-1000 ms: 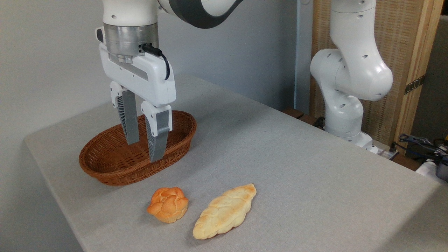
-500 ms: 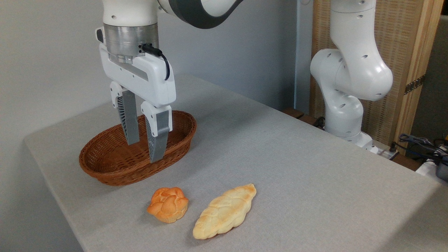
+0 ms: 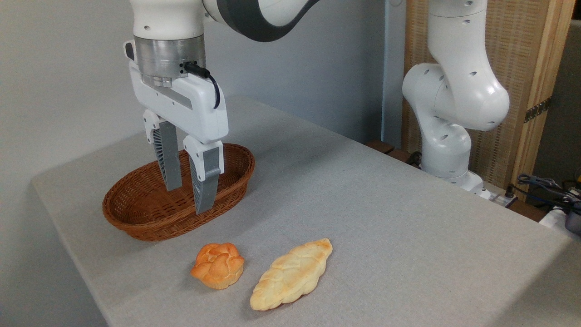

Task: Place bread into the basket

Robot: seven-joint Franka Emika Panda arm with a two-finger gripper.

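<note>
Table (image 3: 363, 204) across centre and lower frame. Basket (image 3: 136, 218) on table at left of centre. Gripper (image 3: 187, 200) hanging in front of basket in upper left, fingers pointing down, apart. Bun (image 3: 218, 265) on table below basket, lower centre-left. Loaf (image 3: 292, 274) just right of bun, not touching. Arm base (image 3: 447, 131) behind table's far edge, upper right.

We see a pale grey wall (image 3: 59, 68) at left and a woven wood-framed screen (image 3: 522, 68) at upper right.
</note>
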